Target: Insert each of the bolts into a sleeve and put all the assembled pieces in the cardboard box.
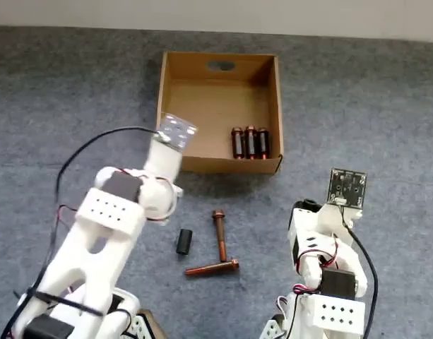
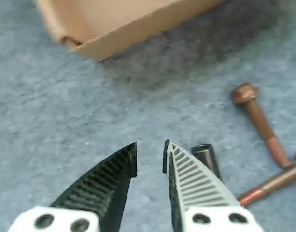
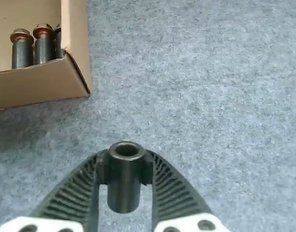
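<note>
With a sleeve clamped in the right claw and the left claw narrowly parted and empty, a bolt gripped off-centre could be jammed at the bore.

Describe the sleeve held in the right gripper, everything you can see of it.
The sleeve is a short black tube, matte, plastic or dark metal by its look. Its round open end points up, and no bolt shows in the bore. The ribbed fingers of the right gripper clamp it on two sides near that open end. It stands upright between them, over the grey carpet, apart from the cardboard box.
</note>
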`<state>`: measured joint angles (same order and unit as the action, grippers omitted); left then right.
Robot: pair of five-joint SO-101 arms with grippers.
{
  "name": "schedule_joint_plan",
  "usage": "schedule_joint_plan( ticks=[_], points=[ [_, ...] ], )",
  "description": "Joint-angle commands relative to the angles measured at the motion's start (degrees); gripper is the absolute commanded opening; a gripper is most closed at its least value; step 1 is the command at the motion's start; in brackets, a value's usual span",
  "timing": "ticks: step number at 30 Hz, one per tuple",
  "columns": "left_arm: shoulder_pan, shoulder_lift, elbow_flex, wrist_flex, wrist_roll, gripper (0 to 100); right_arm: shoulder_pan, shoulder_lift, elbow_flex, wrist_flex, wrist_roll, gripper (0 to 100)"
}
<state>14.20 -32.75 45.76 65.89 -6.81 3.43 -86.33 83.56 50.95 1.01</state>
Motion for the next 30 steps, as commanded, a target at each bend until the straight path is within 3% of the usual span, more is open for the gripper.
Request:
schedule_joint_plan(
  ticks=[1, 5, 8, 14, 19, 30],
  points=[
    [6.81, 0.4, -2.59, 0.35, 7.91, 12, 0.48, -0.92, -0.48, -1.27, -0.62, 0.5],
    [11.03, 0.75, -2.77, -0.09, 24.18, 12, 0.48, -0.92, -0.4, -1.27, -0.62, 0.5],
    [13.49, 0.75, -2.33, -2.55, 31.65, 12, 0.48, -0.92, -0.4, -1.27, -0.62, 0.5],
    [18.77, 0.75, 4.44, -7.65, 30.07, 12, 0.48, -0.92, -0.4, -1.27, -0.62, 0.5],
    [18.86, 0.84, 5.49, -12.84, 33.67, 12, 0.48, -0.92, -0.4, -1.27, -0.44, 0.5],
    [20.62, 1.01, 5.49, -15.74, 37.36, 12, 0.48, -0.92, -0.4, -1.27, -0.26, 0.5]
  ],
)
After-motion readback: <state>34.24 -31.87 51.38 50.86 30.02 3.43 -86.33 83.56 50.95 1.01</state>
